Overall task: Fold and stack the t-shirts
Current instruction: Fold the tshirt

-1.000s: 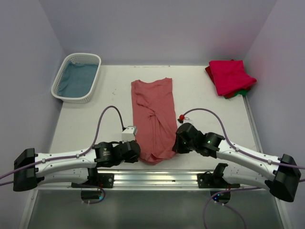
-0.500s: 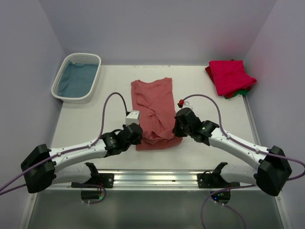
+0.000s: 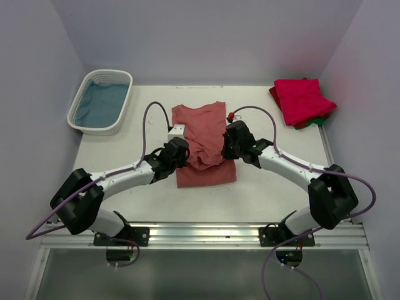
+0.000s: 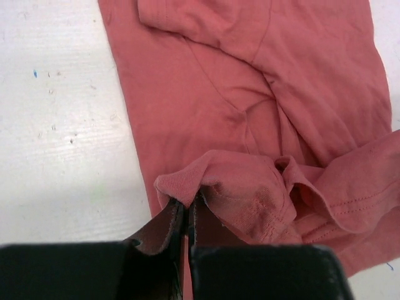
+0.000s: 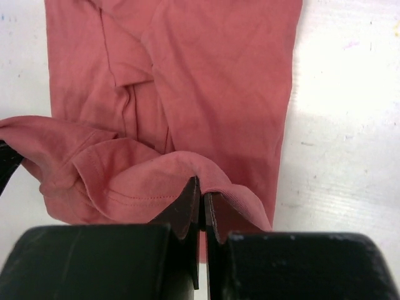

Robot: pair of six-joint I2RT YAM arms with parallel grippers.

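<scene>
This seems to be a robot laboratory cell: a white counter [image 3: 275, 200] enclosed by plain pale walls [image 3: 206, 37], the left arm [image 3: 119, 178] and right arm [image 3: 294, 169] mounted on a metal rail [image 3: 206, 232], with loose purple cables [image 3: 144, 128].

From above, the left gripper [image 3: 177, 153] and right gripper [image 3: 229, 145] hide their fingertips under their own bodies; the green shirt [image 3: 321, 119] shows only as a sliver beneath the crimson shirt [image 3: 303, 99]; the bluish contents of the basket [image 3: 94, 129] are too unclear to name; both wrist views cut the salmon shirt [image 4: 262, 94] off at the top edge.
</scene>
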